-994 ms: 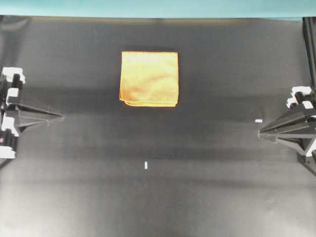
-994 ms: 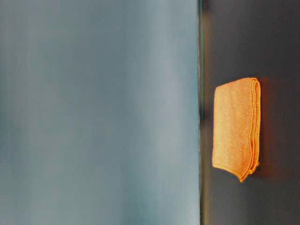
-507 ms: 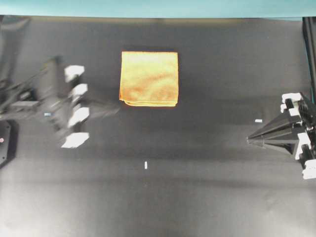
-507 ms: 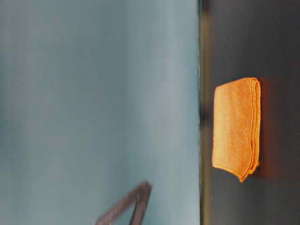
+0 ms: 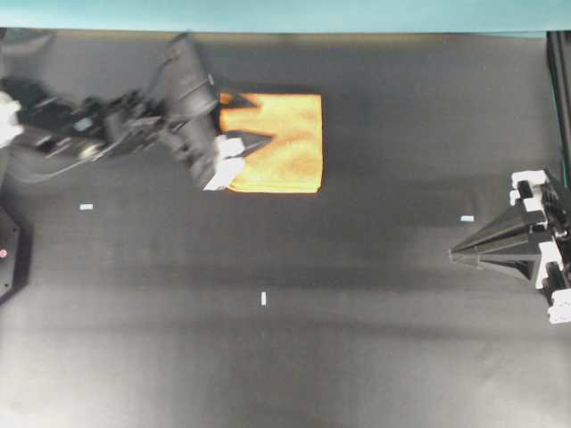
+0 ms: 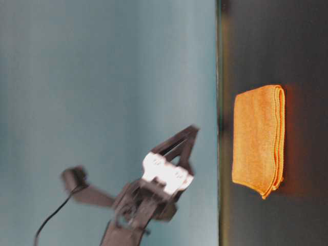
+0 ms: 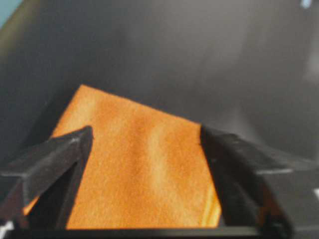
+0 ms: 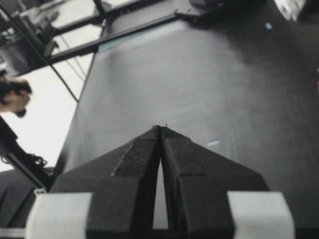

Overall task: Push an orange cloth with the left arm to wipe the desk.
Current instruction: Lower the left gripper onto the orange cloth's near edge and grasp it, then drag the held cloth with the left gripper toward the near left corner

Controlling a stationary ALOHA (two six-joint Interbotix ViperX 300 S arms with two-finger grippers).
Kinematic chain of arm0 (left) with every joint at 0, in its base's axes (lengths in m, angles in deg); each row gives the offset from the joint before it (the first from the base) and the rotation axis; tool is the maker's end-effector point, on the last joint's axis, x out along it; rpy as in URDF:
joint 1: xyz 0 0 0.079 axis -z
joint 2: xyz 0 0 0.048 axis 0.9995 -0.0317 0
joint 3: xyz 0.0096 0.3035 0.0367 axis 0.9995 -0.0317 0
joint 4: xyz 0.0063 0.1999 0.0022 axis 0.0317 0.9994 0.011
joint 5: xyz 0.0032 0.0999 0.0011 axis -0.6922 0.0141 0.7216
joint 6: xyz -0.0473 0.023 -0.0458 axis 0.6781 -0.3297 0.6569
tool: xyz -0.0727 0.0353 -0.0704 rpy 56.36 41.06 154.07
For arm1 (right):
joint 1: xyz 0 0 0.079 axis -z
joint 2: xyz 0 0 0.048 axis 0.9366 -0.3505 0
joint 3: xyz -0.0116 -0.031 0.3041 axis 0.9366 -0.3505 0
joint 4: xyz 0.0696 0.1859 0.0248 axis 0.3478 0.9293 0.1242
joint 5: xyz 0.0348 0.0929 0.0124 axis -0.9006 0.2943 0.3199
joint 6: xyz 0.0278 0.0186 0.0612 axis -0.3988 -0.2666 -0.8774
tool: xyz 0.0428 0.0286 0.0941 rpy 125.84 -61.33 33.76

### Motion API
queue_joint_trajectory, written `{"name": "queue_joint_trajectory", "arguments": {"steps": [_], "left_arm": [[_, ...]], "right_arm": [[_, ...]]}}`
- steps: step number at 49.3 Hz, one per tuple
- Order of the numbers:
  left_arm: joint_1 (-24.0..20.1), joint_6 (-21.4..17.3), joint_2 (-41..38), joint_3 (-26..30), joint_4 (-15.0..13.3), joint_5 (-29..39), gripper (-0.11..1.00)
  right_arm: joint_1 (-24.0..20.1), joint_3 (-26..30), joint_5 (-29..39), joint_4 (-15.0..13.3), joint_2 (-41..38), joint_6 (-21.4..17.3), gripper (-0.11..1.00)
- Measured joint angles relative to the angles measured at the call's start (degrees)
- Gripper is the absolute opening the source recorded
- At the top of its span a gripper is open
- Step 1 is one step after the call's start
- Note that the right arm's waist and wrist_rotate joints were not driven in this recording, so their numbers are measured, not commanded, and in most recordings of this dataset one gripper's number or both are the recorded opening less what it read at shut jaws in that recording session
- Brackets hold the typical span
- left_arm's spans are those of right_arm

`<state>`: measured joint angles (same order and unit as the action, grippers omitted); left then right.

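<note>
The orange cloth [image 5: 284, 143] lies flat and folded on the black desk [image 5: 375, 339], towards the back centre. My left gripper [image 5: 259, 122] hovers over the cloth's left edge, open wide, with nothing held. In the left wrist view the cloth [image 7: 144, 174] fills the space below and between the two spread fingers of the left gripper [image 7: 145, 132]. Seen from table level, the left gripper [image 6: 190, 134] is well above the cloth [image 6: 256, 138], not touching it. My right gripper [image 5: 453, 256] rests shut at the right edge; its tips [image 8: 160, 127] meet over bare desk.
Small white tape marks [image 5: 263, 299] [image 5: 467, 218] [image 5: 86, 207] dot the desk. A teal strip [image 5: 268, 13] runs along the far edge. A black frame post [image 5: 560, 80] stands at the far right.
The left arm swung from the left edge up and rightwards over the cloth's left side, and its jaws went from shut to wide open. The cloth has not moved.
</note>
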<state>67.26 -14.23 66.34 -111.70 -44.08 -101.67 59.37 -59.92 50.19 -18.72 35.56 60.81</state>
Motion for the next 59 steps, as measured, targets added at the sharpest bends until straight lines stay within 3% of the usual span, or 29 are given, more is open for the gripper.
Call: {"name": "queue_joint_trajectory", "arguments": {"steps": [14, 27, 45, 59], "left_arm": [[-2.8, 0.1, -10.9, 6.2, 0.1, 1.1, 0.83], [-3.8, -0.5, -12.9, 6.8, 0.1, 4.7, 0.83], [-3.6, -0.7, -12.5, 3.0, 0.1, 6.4, 0.84], [-1.0, -0.4, -10.1, -1.6, 0.1, 6.4, 0.84]], "right_arm": [[-0.1, -0.8, 0.0, 0.1, 0.2, 0.1, 0.00], [-0.1, -1.8, 0.0, 0.0, 0.9, 0.1, 0.00], [-0.1, -2.3, 0.0, 0.1, 2.1, 0.0, 0.00], [0.0, -2.5, 0.7, 0.0, 3.4, 0.1, 0.00]]}}
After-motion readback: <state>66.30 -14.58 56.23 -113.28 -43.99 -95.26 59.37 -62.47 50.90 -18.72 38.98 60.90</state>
